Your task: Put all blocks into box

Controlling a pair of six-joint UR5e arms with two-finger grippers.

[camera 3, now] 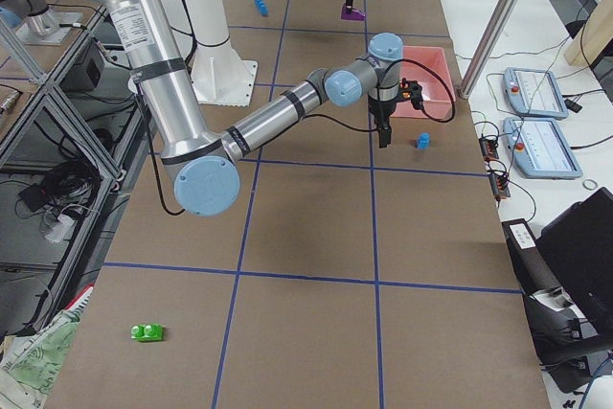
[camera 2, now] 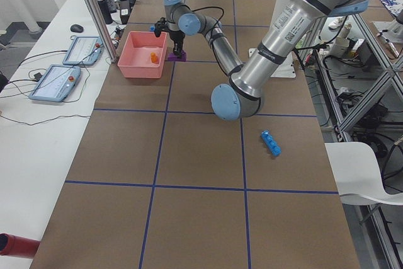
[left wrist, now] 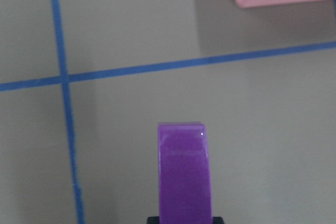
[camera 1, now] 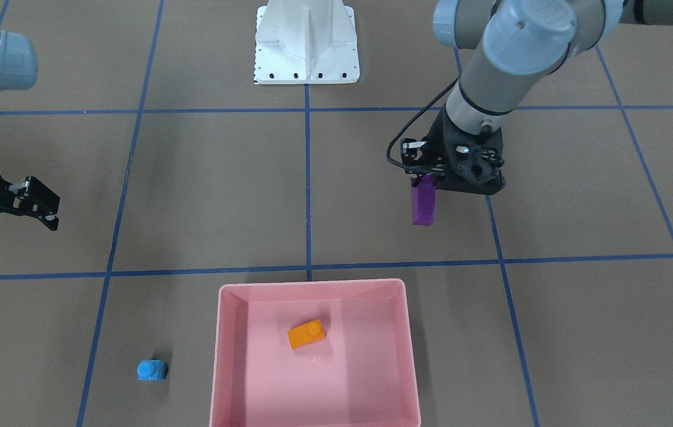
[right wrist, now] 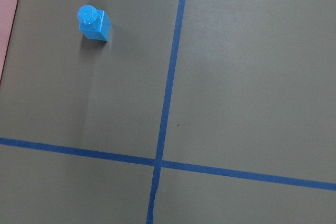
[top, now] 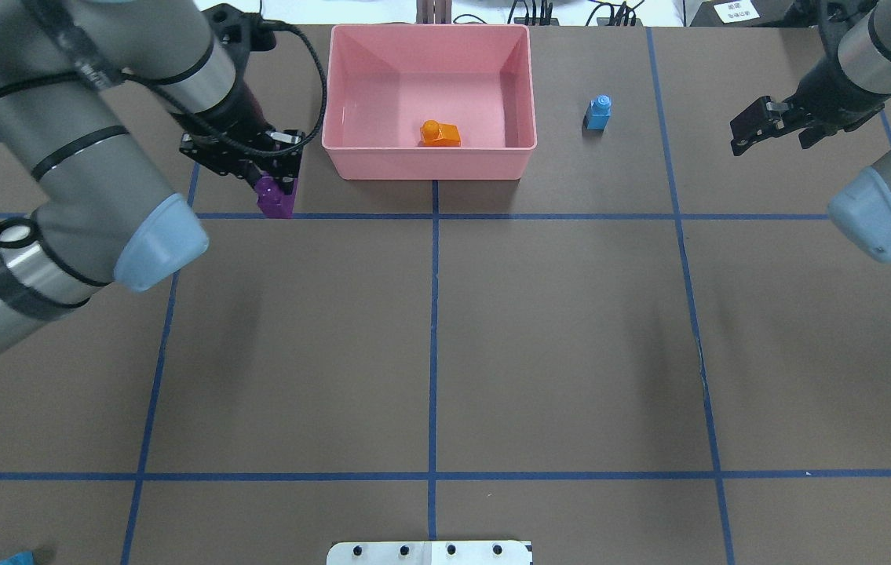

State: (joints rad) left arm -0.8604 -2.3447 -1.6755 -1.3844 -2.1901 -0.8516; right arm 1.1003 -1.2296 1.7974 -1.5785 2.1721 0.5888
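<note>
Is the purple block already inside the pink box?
No, the purple block hangs from the left pincer over the table, outside the pink box.

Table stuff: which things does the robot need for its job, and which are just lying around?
For the job: pink box, orange block, purple block, small blue block, long blue block, green block.
Just lying about: tablets, computer mouse, white chair.

- overhead looks down from behind the robot base (top: 429, 553); front view faces it.
- both show the pink box (top: 429, 163).
- wrist views sit close over the table (right wrist: 252, 77).
</note>
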